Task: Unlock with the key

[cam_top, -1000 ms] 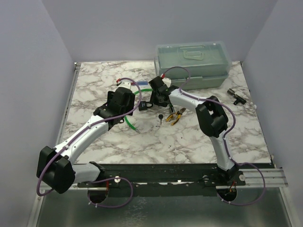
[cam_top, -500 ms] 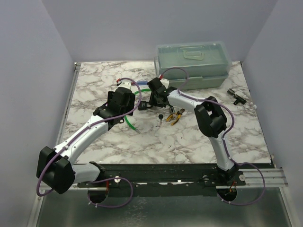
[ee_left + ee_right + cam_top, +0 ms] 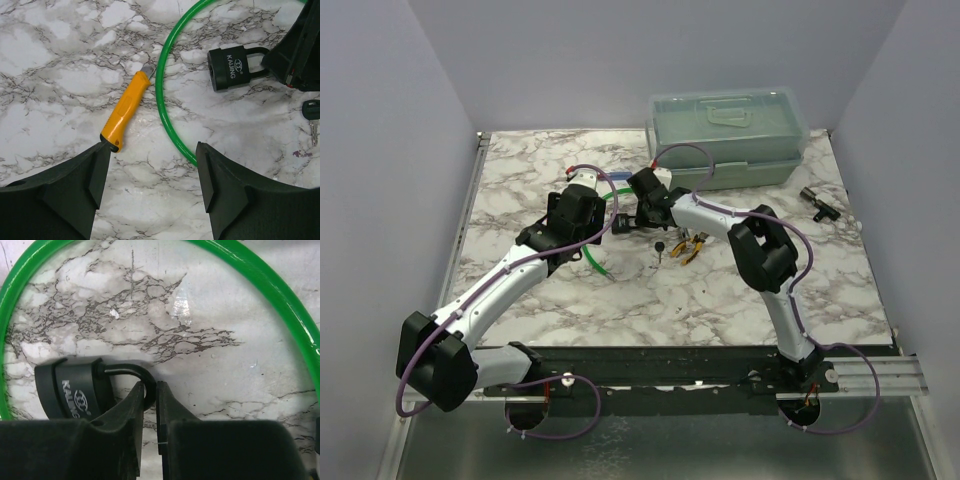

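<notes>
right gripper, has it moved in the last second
Yes. In the top view the right gripper has shifted left onto the padlock, away from the pliers.

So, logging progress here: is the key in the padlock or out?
Out. The key lies on the marble tabletop, off to one side of the padlock and not touching it.

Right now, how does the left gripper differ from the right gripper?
The left gripper has its jaws wide apart and holds nothing; the right gripper has its jaws nearly together, pinching the padlock by its shackle. The left gripper faces the green cable; the right gripper faces the padlock. Both are black.
</notes>
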Robot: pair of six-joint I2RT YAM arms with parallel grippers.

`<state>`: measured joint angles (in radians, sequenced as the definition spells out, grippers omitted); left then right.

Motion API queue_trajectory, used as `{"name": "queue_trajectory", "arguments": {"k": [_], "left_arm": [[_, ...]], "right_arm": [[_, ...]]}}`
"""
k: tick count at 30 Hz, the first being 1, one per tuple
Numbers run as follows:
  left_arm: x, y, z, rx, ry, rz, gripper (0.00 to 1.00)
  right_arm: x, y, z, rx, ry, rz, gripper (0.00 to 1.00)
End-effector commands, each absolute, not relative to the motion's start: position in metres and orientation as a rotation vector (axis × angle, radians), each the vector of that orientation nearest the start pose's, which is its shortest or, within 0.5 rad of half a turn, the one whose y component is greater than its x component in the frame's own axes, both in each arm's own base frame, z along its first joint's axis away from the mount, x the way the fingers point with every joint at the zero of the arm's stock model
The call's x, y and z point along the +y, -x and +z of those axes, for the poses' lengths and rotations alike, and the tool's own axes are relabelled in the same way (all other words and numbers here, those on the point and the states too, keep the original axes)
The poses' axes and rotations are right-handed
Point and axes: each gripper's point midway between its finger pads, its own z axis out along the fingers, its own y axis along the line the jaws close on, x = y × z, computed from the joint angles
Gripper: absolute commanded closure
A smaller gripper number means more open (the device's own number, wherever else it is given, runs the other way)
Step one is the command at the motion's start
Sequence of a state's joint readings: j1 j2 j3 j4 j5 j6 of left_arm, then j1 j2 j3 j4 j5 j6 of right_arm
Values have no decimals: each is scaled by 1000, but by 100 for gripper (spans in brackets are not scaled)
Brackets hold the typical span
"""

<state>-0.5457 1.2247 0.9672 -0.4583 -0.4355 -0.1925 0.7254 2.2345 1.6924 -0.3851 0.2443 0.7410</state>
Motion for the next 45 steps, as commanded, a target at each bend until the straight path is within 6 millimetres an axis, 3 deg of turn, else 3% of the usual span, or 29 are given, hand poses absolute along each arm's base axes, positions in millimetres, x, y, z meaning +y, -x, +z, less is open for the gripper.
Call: {"name": "queue_trajectory", "arguments": {"k": [1,4,14,17,23,29,36,39,42,45], "left_arm": [[-119,-318,177,2185,-179,66,26],[-119,-318,176,2187,-181,69,26],[-119,-318,174,2194,-186,71,26],[-119,-319,173,2196,-187,71,26],[-120,-319,172,2199,-191,72,26],[-119,-319,171,2202,-191,80,26],[-116,-319,169,2208,-190,100,26],[-117,-319,166,2219,-197,104,26],[-118,-319,163,2229,-202,101,26],[-119,-319,161,2237,-205,98,25]], "right_arm": [[344,-405,-4,2555,-43,240,91],[344,-406,3,2531,46,245,100],[336,-399,48,2338,435,294,100],[346,-383,62,2232,657,400,100],[353,-369,87,1986,919,481,100],[368,-375,77,1928,1104,447,100],[389,-396,54,1949,1184,382,100],[389,-404,40,2006,1205,333,98],[383,-407,28,2046,1208,281,83],[378,-411,27,2049,1184,245,66]]}}
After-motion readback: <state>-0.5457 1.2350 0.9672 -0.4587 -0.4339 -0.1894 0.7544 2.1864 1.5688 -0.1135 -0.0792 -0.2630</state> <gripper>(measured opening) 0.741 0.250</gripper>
